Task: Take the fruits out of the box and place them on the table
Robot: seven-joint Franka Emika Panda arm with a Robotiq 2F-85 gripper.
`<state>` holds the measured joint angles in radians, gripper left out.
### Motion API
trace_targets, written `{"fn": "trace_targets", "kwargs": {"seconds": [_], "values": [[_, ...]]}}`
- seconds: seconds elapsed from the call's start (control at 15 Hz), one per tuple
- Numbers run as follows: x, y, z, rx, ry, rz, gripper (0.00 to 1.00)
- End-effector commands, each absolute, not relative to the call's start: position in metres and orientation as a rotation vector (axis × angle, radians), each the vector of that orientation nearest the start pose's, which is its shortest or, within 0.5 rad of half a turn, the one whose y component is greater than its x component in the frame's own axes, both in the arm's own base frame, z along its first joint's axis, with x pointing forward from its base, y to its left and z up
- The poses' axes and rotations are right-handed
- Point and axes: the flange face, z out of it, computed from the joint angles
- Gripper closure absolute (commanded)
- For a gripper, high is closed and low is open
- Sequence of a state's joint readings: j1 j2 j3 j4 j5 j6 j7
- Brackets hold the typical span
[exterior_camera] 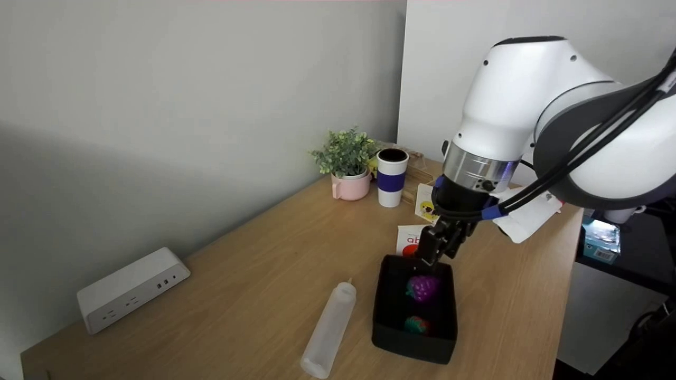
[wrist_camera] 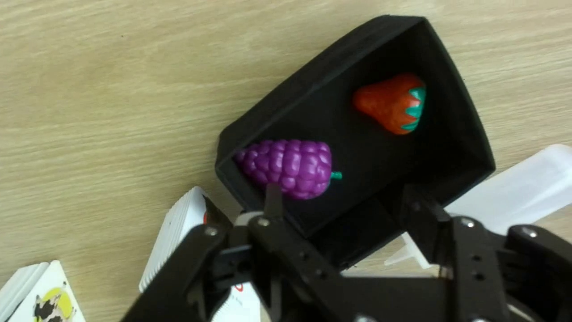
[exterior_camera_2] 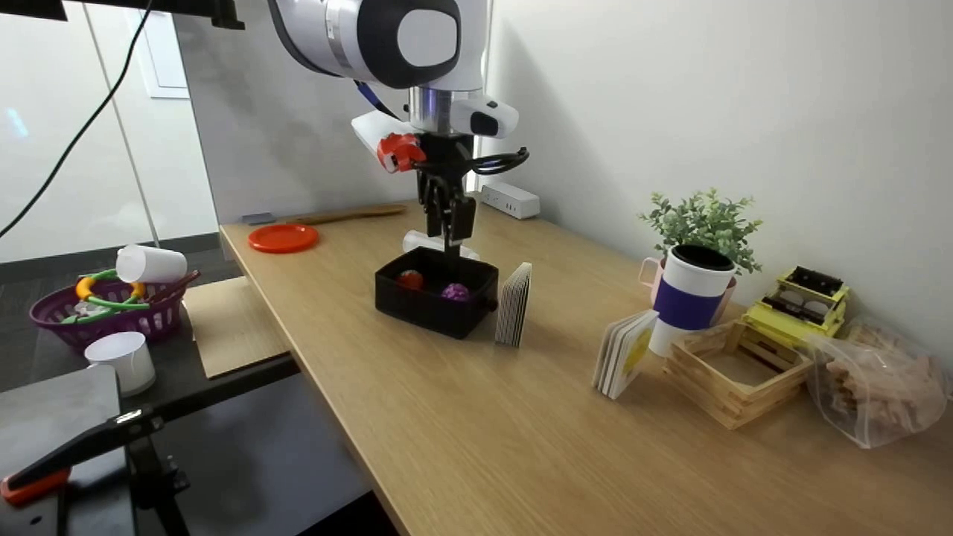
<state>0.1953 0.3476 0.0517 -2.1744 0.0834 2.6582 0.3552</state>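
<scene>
Hanging over the box (wrist_camera: 321, 77), the gripper (wrist_camera: 344, 203) — fingers (wrist_camera: 273, 205) parted partway, nothing held — could catch the rim when lowered and drag the box along the table (wrist_camera: 111, 112), because the purple grapes (wrist_camera: 290, 167) lie inside close by one corner, the strawberry (wrist_camera: 391, 105) near the opposite short edge.

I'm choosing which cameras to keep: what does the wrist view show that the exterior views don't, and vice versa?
Only the wrist view clearly shows the strawberry from tip to leafy cap, and the gripper standing open.

Only the exterior views show the potted plant, the tumbler and the white socket unit, each in both.

All views share the black box, the purple bunch and strawberry inside it, the white cards, the pale bottle and the wooden table.
</scene>
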Motion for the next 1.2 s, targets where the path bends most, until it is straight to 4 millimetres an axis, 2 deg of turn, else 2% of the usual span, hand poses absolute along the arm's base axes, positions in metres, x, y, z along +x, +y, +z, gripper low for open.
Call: {"fn": "trace_targets", "kwargs": {"seconds": [0.0, 0.27, 0.8, 1.13], "values": [[0.568, 0.149, 0.244, -3.005, 0.185, -0.154, 0.55], [0.578, 0.158, 0.233, -2.971, 0.109, -0.123, 0.55], [0.595, 0.158, 0.189, -2.963, 0.068, 0.02, 0.55], [0.6, 0.154, 0.179, -2.987, 0.092, 0.082, 0.55]]}}
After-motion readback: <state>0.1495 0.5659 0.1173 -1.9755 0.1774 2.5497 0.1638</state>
